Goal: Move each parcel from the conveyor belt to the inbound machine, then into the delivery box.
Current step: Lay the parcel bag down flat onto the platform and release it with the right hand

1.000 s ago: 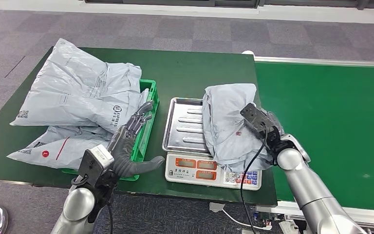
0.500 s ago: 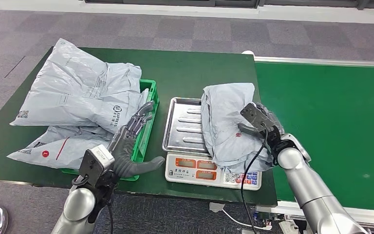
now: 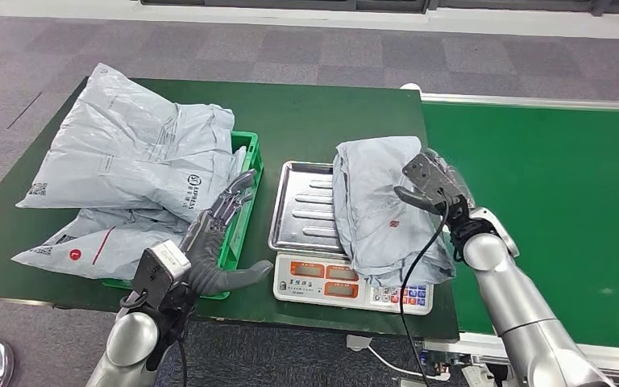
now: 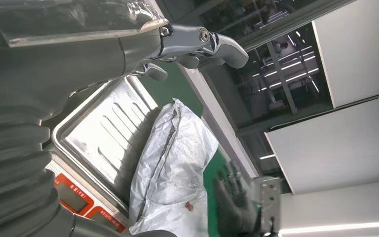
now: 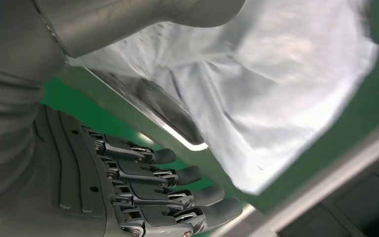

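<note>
A crumpled grey parcel [image 3: 375,210] lies on the steel tray [image 3: 302,201] of the weighing scale [image 3: 326,280], hanging over the tray's right side. My right hand [image 3: 429,181] hovers at the parcel's right edge, fingers spread and holding nothing. The right wrist view shows that hand [image 5: 143,187] apart from the parcel [image 5: 256,84], with the tray rim [image 5: 143,118] between them. My left hand [image 3: 216,235] is open beside the green crate [image 3: 254,161], fingers stretched along its right wall. From the left wrist I see the parcel [image 4: 172,163] on the tray [image 4: 103,133].
Several grey parcels [image 3: 129,153] are piled in and over the green crate at the table's left. The green conveyor belt [image 3: 548,210] runs along the right. A black cable [image 3: 407,290] hangs from my right wrist across the scale's keypad.
My right hand has lifted off the parcel and drawn back up to its right edge. The parcel stays on the tray. My left hand has not moved.
</note>
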`<state>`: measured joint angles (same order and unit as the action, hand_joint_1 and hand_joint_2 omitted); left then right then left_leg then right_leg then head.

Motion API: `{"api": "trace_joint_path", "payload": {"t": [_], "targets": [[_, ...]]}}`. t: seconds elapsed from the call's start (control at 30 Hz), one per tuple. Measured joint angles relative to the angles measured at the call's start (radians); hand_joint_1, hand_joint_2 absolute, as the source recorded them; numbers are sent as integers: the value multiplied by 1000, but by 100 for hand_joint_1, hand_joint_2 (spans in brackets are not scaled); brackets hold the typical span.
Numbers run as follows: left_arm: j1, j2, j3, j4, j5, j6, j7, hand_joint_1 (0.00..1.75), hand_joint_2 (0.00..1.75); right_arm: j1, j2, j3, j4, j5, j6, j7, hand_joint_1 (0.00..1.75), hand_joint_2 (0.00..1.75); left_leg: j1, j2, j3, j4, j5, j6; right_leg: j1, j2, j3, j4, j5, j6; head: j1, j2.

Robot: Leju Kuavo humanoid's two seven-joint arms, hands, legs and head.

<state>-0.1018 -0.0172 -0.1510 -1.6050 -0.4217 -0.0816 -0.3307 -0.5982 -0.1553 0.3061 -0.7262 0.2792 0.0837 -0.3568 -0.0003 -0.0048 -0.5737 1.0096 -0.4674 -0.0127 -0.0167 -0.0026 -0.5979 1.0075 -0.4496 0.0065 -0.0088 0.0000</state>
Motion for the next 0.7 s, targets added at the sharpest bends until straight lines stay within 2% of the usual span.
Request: {"api": "trace_joint_path", "payload": {"t": [0.27, 0.7], "targets": [[9, 0, 0, -5, -11, 0, 0, 0, 175, 52, -23, -76, -224, 7, 3, 32, 0, 175, 0, 0, 0, 0, 0, 0, 0, 0, 0, 0, 0, 0, 0, 0], [13, -1, 0, -5, -15, -2, 0, 0, 175, 105, -47, -125, -397, 12, -12, 19, 0, 175, 0, 0, 0, 0, 0, 0, 0, 1, 0, 0, 0, 0, 0, 0]]}}
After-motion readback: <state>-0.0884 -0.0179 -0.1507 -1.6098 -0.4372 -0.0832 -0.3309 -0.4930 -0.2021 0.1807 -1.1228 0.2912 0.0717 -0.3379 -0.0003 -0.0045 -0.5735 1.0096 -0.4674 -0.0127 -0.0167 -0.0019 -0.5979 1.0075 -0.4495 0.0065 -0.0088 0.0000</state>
